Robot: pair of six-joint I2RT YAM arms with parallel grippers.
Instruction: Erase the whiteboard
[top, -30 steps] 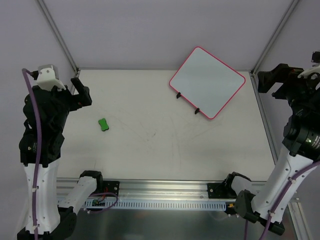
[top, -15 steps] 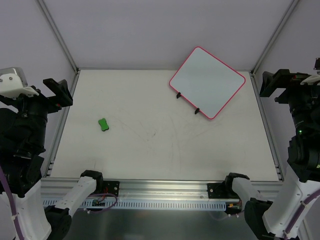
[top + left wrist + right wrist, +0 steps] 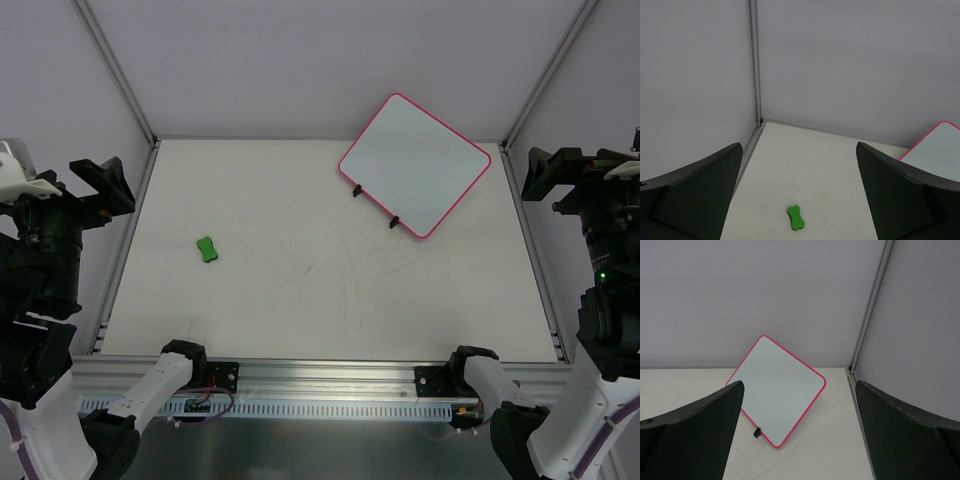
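- Left gripper (image 3: 100, 186) is hanging beyond the left edge of the table (image 3: 300, 310), jaws standing wide, holding nothing
- Right gripper (image 3: 552, 175) is hanging beyond the right edge, jaws likewise wide and empty
- Green eraser (image 3: 207, 248) is lying mid-left, ahead and to the right of the left gripper, its long axis running near-to-far with a slight lean; the left arm is sitting nearer to it
- Whiteboard (image 3: 415, 165) is resting at the far right, turned corner-on, ahead-left of the right gripper — no writing is showing on it
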